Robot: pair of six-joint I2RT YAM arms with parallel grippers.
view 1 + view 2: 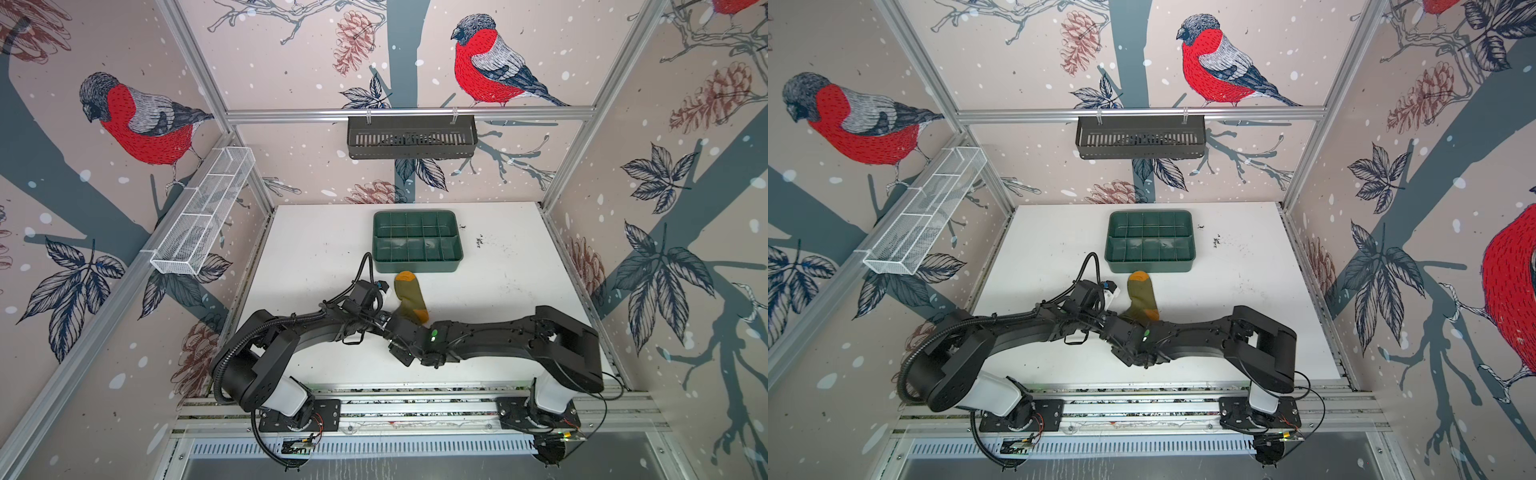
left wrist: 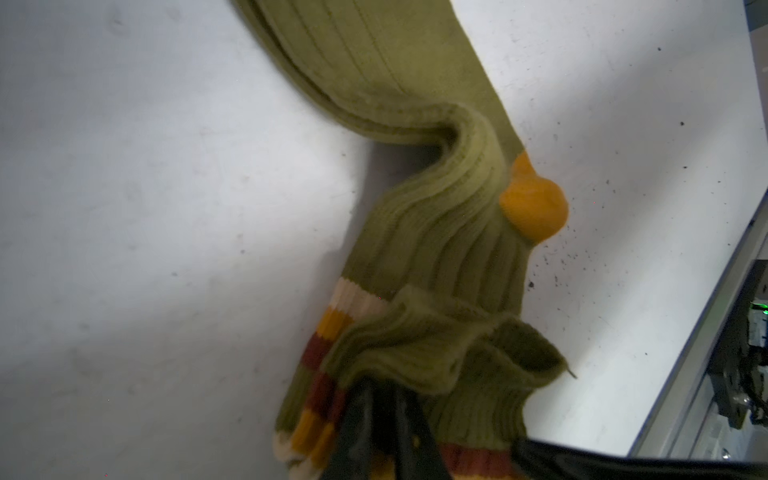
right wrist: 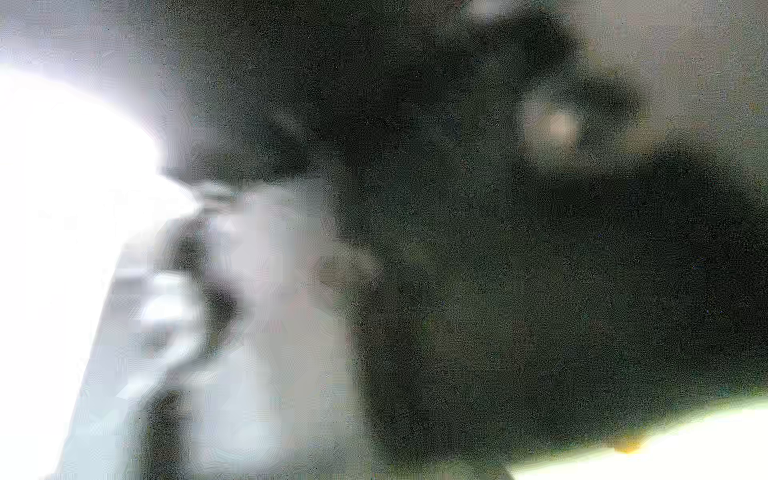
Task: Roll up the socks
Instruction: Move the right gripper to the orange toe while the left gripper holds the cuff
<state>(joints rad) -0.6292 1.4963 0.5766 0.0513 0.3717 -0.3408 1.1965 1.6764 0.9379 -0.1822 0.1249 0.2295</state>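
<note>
The pair of olive-green ribbed knit socks point(image 2: 415, 232) lay flat on the white worktop point(image 1: 519, 291). Their cuff end sat right at the left hand point(image 2: 382, 386) and their length ran away from it. The orange toe point(image 1: 405, 276) was the part farthest from that hand, just short of the dark green compartmented plastic tray point(image 1: 417, 266) beyond it.

In the left wrist view, the left hand's two black fingers point(image 2: 361, 415) were pressed together on a bunched flap of olive cuff. The flap was lifted and turned over the cream, orange and brown stripes point(image 2: 328, 328). The orange heel point(image 2: 536, 208) bulged out partway along the socks ahead of the hand.

The right hand point(image 1: 398, 327) had reached in close beside the left hand at the same cuff end. Arm parts hid its jaws from above and its own camera gave only a dark blur, so I could not tell whether they were apart or gripping.

Judged from this, the rolling had barely begun. At most a first fold of cuff was made. The leg, heel and foot were unrolled, so nearly the whole roll was left to do.
</note>
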